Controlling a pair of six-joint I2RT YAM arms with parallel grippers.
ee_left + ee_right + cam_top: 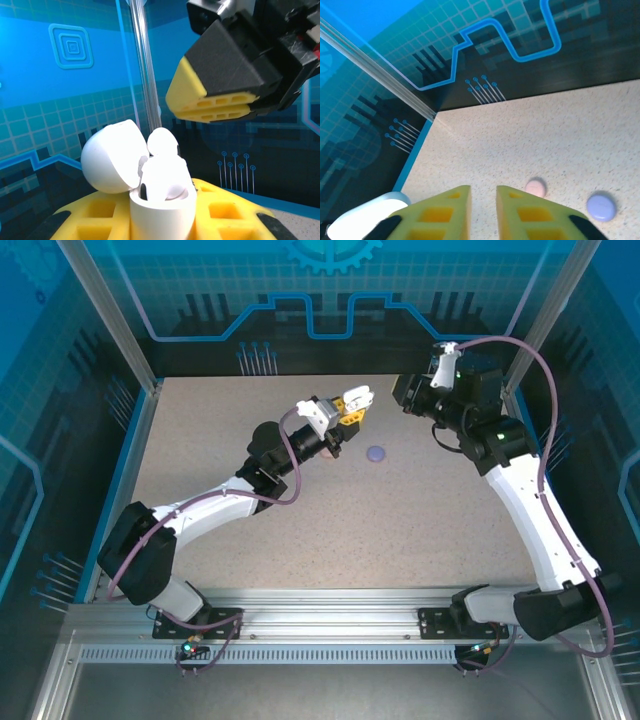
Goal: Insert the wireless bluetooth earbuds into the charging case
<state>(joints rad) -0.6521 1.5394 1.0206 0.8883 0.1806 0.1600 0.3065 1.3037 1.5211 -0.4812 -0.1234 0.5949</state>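
Observation:
My left gripper is shut on a white charging case, held upright with its lid swung open to the left. White earbuds sit in the case, and one stands tall above the rim. In the top view the left gripper holds the case above the table's far middle. My right gripper has a narrow gap between its yellow pads with nothing in it. Its fingers hang just above and to the right of the case.
A closed purple case and a closed pink case lie on the speckled table. Blue enclosure walls and a metal post stand close behind the grippers.

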